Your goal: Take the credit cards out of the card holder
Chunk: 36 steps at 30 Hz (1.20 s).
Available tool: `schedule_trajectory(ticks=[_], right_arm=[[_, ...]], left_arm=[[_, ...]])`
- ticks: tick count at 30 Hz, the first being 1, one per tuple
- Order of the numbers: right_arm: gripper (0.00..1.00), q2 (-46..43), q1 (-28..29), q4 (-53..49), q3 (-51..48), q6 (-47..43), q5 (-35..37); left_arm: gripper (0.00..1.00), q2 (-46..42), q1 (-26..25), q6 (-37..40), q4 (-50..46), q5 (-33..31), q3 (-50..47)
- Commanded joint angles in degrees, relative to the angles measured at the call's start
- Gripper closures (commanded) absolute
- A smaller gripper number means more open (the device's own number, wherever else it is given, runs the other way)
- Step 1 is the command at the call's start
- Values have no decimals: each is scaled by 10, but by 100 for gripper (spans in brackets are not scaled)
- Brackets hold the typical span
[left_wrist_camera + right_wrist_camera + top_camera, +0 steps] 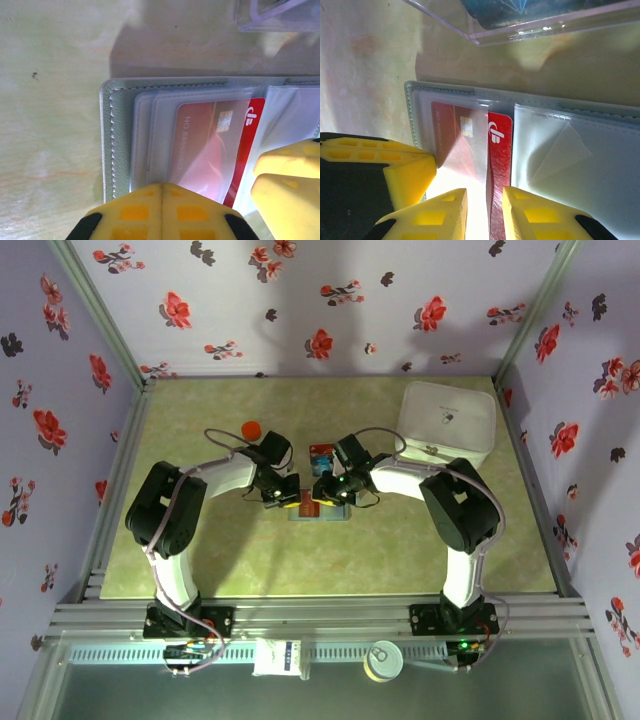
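Pinning the card holder (117, 135) open on the surface (50, 100), the left end effector (161, 200) rests at the left panel's near edge with its fingers pressed together. The credit card (499, 145), red with a chip, lies partly out of its frosted sleeve, with a bare strip showing beside the fold. The right end effector (484, 196) is spread, 1 finger on each side of that strip, and is not yet clamped on it.

Closing here could catch the sleeve lip along with the card, so a pull would drag the whole holder. The card is thin and lies flat, so the fingers may skate off it. A light press from the left would let the holder slide toward the clear plastic square (520, 30) nearby. Whether more cards sit underneath cannot be told.
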Motion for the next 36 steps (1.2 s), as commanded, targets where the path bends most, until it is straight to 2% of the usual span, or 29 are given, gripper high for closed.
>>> schedule_trajectory(ticks=[1, 8, 26, 36], right_arm=[[74, 17, -4, 0, -5, 2, 0], [75, 26, -3, 3, -3, 3, -3], [81, -21, -14, 99, -43, 52, -41], [86, -16, -18, 129, -56, 65, -57]], left_arm=[[100, 19, 0, 5, -23, -5, 4], [100, 22, 1, 7, -24, -5, 6], [100, 25, 1, 8, -26, -4, 8], [100, 24, 2, 7, -25, -3, 5]])
